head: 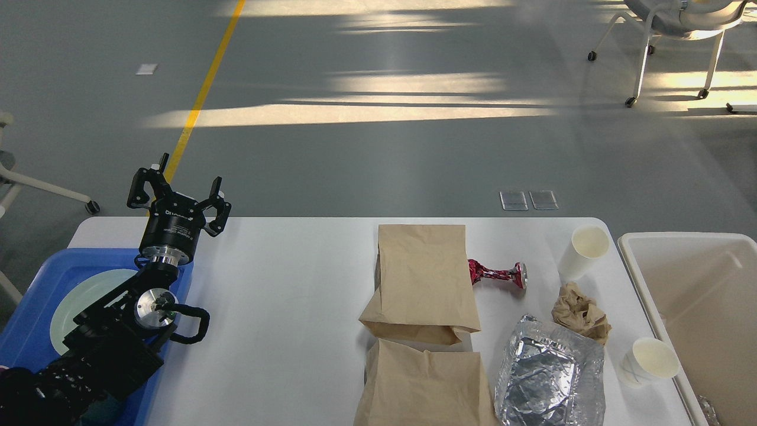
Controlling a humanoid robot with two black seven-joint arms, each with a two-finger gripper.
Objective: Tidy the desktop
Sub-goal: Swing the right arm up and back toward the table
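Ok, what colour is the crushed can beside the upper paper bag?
Red with white markings, crushed can, best in head view.

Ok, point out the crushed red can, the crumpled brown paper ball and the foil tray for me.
crushed red can [498, 274], head view, on its pinched middle.
crumpled brown paper ball [580, 312], head view, on its centre.
foil tray [550, 378], head view, on its dented inside.
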